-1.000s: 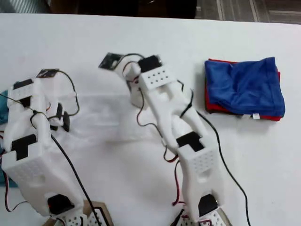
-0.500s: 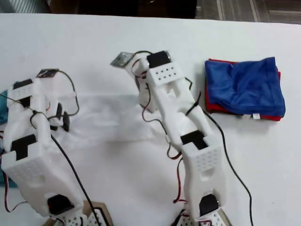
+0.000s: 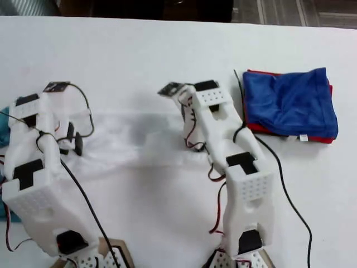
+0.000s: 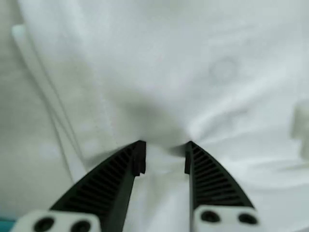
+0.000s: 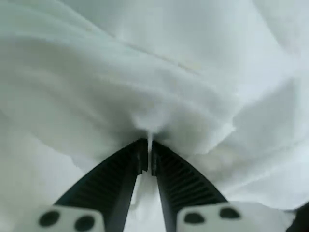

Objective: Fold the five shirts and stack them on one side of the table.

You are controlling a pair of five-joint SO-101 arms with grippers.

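Observation:
A white shirt (image 3: 139, 139) lies spread on the white table (image 3: 111, 50) between the two arms. At the shirt's left end my left gripper (image 3: 74, 142) stands; its wrist view shows the left gripper (image 4: 164, 157) open over the white shirt (image 4: 159, 72). My right arm (image 3: 215, 111) stands over the shirt's right end. Its right gripper (image 5: 148, 162) is shut on a thin fold of the white shirt (image 5: 145, 72). At the right side a folded blue shirt (image 3: 290, 100) rests on a folded red shirt (image 3: 256, 127).
A bit of teal cloth (image 3: 3, 120) shows at the left edge behind the left arm. Cables hang along both arms. The far half of the table is bare white surface.
My right arm has swung to the right, towards the blue and red stack, drawing the shirt's right end with it. The left arm has kept still.

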